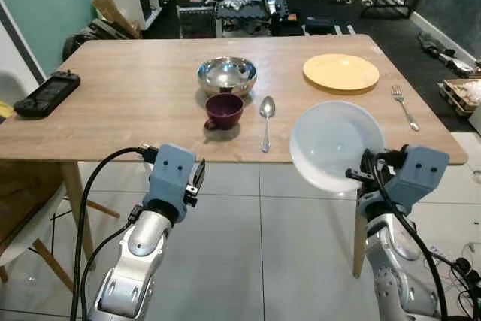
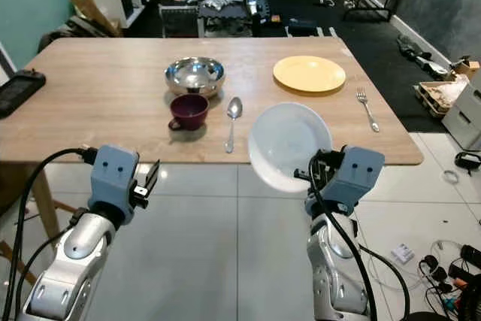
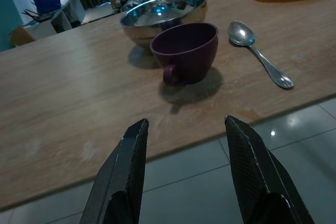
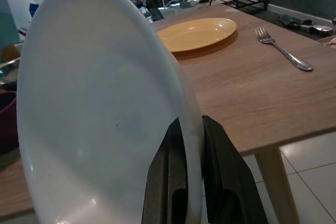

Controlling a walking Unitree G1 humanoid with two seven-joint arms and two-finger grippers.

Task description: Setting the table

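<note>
- Wooden bench [image 1: 135, 103] stands on pale tiled floor [image 1: 263, 238], with clutter, shelving and a rack in the darker room behind it.
- On the bench: a steel bowl [image 1: 226, 74] with a purple cup [image 1: 223, 110] just in front of it, a spoon [image 1: 266, 119] beside the cup, a yellow plate [image 1: 340, 72] further back on the robot's right, and a fork [image 1: 404, 106] near the right edge. A black handheld device [image 1: 46, 93] lies at the far left.
- The right end effector [image 4: 191, 174] is clamped on the rim of a white plate [image 1: 333, 143], held tilted at the near bench edge, not yet resting on the wood.
- The left end effector [image 3: 184, 171] hangs below the bench edge, fingers apart and empty, facing the cup.
- To do the step well, the plate likely needs levelling over the bare wood between spoon and fork, then lowering flat before release.
- A thin rim pinch may slip if the wrist turns quickly; a slow rotation seems safer.
</note>
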